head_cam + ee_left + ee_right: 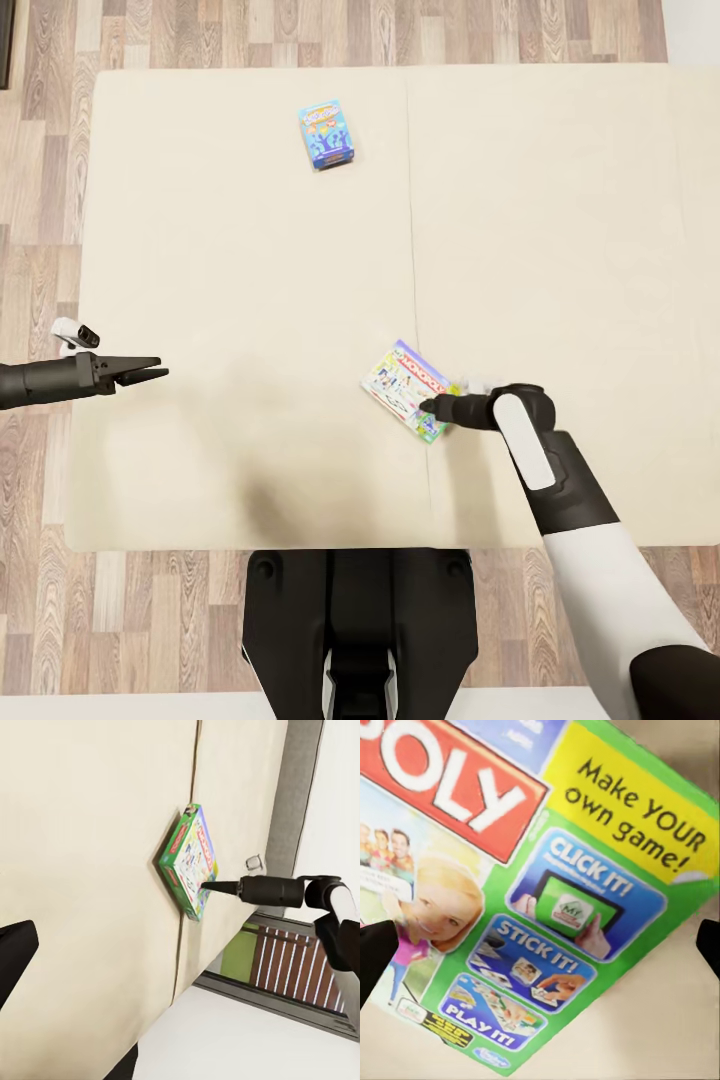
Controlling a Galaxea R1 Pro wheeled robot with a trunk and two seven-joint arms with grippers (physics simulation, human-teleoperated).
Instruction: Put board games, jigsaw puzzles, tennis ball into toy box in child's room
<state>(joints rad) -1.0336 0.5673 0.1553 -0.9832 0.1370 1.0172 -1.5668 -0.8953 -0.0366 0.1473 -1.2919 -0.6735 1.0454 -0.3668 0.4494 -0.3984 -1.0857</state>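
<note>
Right gripper [432, 407] sits low over Monopoly box [408, 388], fingers apart, tips at either side in wrist view, box flat on bed [230, 250] nr centre seam; left gripper [152, 372] parted, holding nothing; blue game box [326, 134] well apart

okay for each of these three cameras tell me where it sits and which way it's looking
Head view: above, looking down on the bed; both arms and the base show.
Left wrist view: along the left arm, across the bed at the Monopoly box and right gripper.
Right wrist view: close over the Monopoly box; dark fingertips at the edges.
Shared: the Monopoly box.
</note>
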